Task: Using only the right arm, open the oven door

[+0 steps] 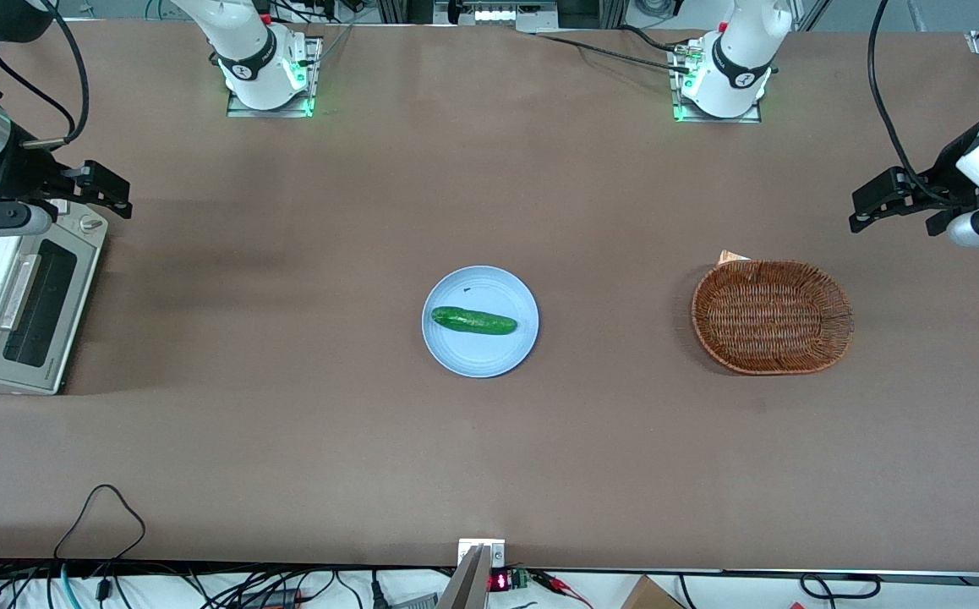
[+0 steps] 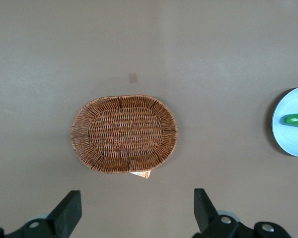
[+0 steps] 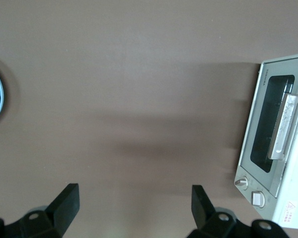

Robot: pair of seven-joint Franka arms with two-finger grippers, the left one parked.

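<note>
The oven door (image 1: pixel 37 309) is closed at the working arm's end of the table; the gripper (image 1: pixel 109 193) hovers at its one o'clock, fingers wide apart, presumably lining up on the handle (image 3: pixel 285 126)

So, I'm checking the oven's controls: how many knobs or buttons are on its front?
2: a round silver knob and a white button, side by side past the oven door, near the open gripper.

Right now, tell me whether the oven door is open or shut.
Shut. The oven door lies flush in the oven's front frame, its bar handle untouched. The open gripper hovers above the oven's knob end.
</note>
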